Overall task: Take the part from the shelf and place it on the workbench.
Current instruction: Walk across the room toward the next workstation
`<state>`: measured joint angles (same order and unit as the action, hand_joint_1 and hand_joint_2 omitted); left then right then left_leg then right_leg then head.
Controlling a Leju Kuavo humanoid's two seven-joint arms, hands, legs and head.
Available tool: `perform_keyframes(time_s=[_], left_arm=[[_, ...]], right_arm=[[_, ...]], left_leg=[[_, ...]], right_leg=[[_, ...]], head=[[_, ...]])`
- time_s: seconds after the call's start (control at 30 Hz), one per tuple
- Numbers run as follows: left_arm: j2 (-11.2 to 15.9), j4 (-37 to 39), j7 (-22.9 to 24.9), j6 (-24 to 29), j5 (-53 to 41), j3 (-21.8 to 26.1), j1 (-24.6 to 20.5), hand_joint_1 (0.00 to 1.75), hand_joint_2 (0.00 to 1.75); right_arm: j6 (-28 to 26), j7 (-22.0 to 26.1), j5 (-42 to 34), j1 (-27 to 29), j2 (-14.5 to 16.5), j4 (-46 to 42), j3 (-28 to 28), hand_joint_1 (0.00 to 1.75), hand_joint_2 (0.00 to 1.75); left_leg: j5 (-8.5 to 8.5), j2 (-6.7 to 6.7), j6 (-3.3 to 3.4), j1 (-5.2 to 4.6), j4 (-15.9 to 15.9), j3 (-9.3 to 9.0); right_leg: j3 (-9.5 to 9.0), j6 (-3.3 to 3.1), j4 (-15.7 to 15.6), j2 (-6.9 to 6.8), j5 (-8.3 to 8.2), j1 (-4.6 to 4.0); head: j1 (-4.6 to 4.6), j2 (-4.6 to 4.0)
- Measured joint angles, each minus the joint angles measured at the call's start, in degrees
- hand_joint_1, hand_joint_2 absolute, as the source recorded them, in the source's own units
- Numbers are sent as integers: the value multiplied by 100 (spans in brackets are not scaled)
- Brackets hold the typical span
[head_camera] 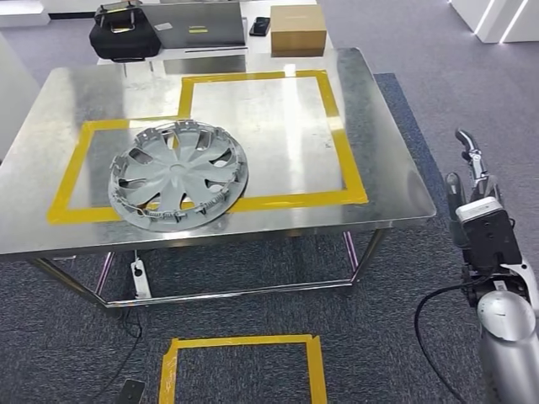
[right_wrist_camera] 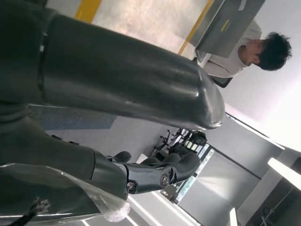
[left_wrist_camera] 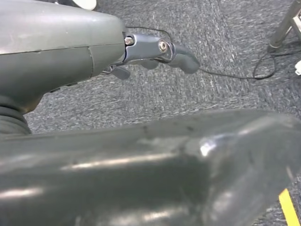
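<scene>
My left hand (left_wrist_camera: 156, 49) hangs over the carpet, fingers stretched out and holding nothing. In the head view the part (head_camera: 178, 174), a grey wheel cover, lies flat at left of centre on the workbench (head_camera: 394, 198), across the front yellow tape line. At the right edge of that view my right hand (head_camera: 473, 168) is beside the bench, fingers apart and empty. I judge the placing done; what remains is only to draw back.

Head view looks down on the workbench (head_camera: 381, 181) from above — wrist views sit close behind each hand.
</scene>
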<state>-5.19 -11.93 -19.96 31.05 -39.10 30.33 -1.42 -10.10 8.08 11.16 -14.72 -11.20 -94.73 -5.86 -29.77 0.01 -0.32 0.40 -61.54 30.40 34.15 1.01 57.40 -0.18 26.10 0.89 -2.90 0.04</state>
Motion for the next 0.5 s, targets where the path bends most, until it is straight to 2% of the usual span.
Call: perform_keyframes(time_s=[0.03,0.07,0.13,0.17,0.2,0.23,0.27,0.3,0.33,0.37,0.4,0.47,0.5], left_arm=[[1,0,-3,3,0,2,-6,0,0],[2,0,-5,7,0,4,-11,0,0],[-3,0,-4,14,0,10,-3,0,0],[-7,0,-3,15,0,15,1,0,0],[-10,0,-2,15,-2,23,5,0,0],[-10,0,-1,18,-3,33,3,0,0],[-8,0,0,20,-8,42,3,0,0],[-5,0,1,22,-15,50,3,0,0],[-6,0,2,24,-22,56,4,0,0],[-9,0,4,23,-32,63,7,0,0],[-13,0,7,23,-40,71,9,0,0],[-19,0,10,22,-49,89,11,0,0],[-19,0,12,22,-51,96,10,0,0]], right_arm=[[2,2,9,0,-3,-9,-3,0,0],[5,-1,18,2,-8,-18,-7,0,0],[17,-15,38,19,-33,-24,-21,0,0],[28,-29,42,31,-55,-22,-25,0,0],[42,-39,43,43,-78,-21,-28,0,0],[68,-45,33,55,-100,-20,-28,0,0],[111,-52,5,69,-119,-19,-29,0,0],[156,-53,-30,89,-133,-18,-29,0,0],[201,-52,-68,116,-145,-18,-29,0,0],[237,-49,-100,145,-155,-18,-30,0,0],[258,-44,-116,168,-161,-18,-30,0,0],[281,-32,-131,189,-169,-20,-30,0,0],[286,-26,-133,189,-176,-24,-30,0,0]], left_leg=[[-17,-12,21,-9,244,-140],[-43,-21,47,-22,366,-192],[23,-8,126,-28,407,-122],[75,4,175,-25,418,-76],[134,17,227,-20,435,-22],[188,28,263,-21,439,34],[243,31,288,-32,437,106],[299,34,306,-44,432,183],[356,36,311,-57,426,264],[412,37,312,-67,415,347],[459,38,309,-74,404,419],[533,38,291,-79,373,530],[561,38,275,-87,351,574]], right_leg=[[30,34,13,-1,-34,-6],[56,72,15,-3,-74,-8],[100,151,17,1,-123,4],[151,181,70,5,-41,12],[222,202,217,9,134,16],[315,212,471,11,392,22],[420,221,810,10,669,22],[497,227,1168,10,878,22],[527,230,1437,10,971,21],[478,230,1546,10,937,20],[366,224,1501,10,820,19],[-37,203,1016,7,534,17],[-282,192,667,3,498,11]], head=[[2,0],[5,0],[4,0],[12,0],[24,0],[40,0],[55,0],[63,0],[64,0],[64,0],[65,0],[64,0],[65,0]])
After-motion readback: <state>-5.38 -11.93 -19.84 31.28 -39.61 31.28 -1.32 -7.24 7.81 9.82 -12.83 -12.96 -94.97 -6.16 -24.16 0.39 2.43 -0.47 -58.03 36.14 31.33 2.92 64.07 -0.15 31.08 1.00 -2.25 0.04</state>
